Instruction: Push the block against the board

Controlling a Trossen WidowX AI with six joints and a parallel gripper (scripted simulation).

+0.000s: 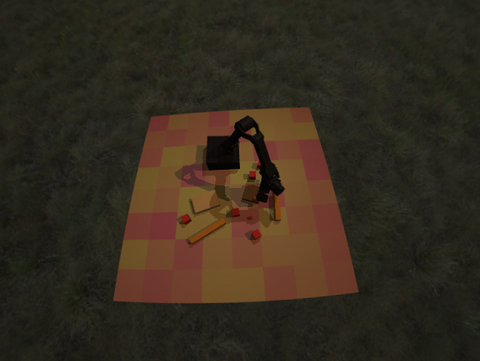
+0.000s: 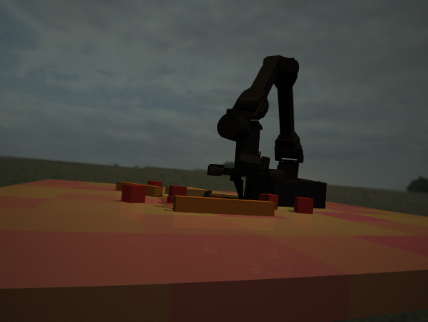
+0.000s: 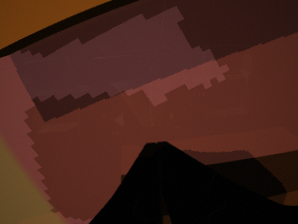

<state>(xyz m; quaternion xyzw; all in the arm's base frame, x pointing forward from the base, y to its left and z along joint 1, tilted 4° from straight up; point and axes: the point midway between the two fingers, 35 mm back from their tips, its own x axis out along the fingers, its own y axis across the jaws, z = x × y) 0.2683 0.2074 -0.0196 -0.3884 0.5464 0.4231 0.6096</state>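
A flat brown square block (image 1: 249,193) (image 2: 223,196) lies beside my hand, partly hidden. A long orange board (image 1: 277,209) (image 2: 223,206) lies to its right in the top view, with a gap between them; my wrist covers its far end. Orange at the top left of the wrist view appears to be this board (image 3: 40,17). My gripper (image 2: 241,197) (image 3: 156,152) is shut and empty, pointing down low behind the board in the exterior view. Its tips are hidden in the top view. Whether they touch the block is unclear.
A flat tan square piece (image 1: 205,201) and another orange bar (image 1: 207,231) (image 2: 138,188) lie on the left. Several red cubes (image 1: 235,212) (image 2: 133,193) are scattered around; one cube (image 1: 252,175) is behind the brown block. The black base (image 1: 223,153) stands at the back.
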